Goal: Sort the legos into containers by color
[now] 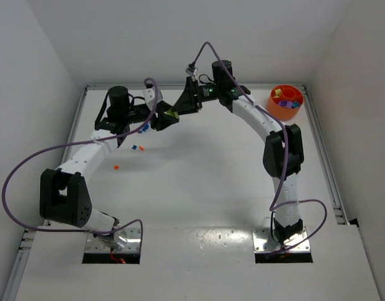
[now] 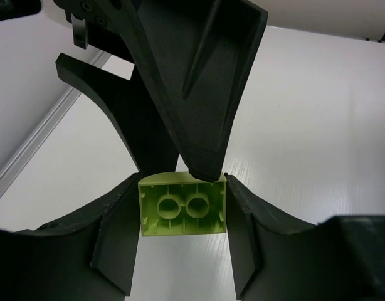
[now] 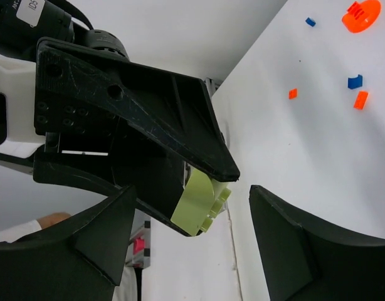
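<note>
Above the table's (image 1: pixel 199 188) far side, your left gripper (image 1: pixel 162 119) clamps the yellow-green brick (image 2: pixel 183 210); your right gripper (image 3: pixel 191 194) straddles it, jaws apart. Orange bowl (image 1: pixel 277 108) partly filled; loose bricks (image 1: pixel 116 167) lie unsorted.

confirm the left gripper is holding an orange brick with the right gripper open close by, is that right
Wrong on the colour: the brick in the left gripper is pale yellow-green, not orange, as the left wrist view shows. The right gripper is open close by.
</note>
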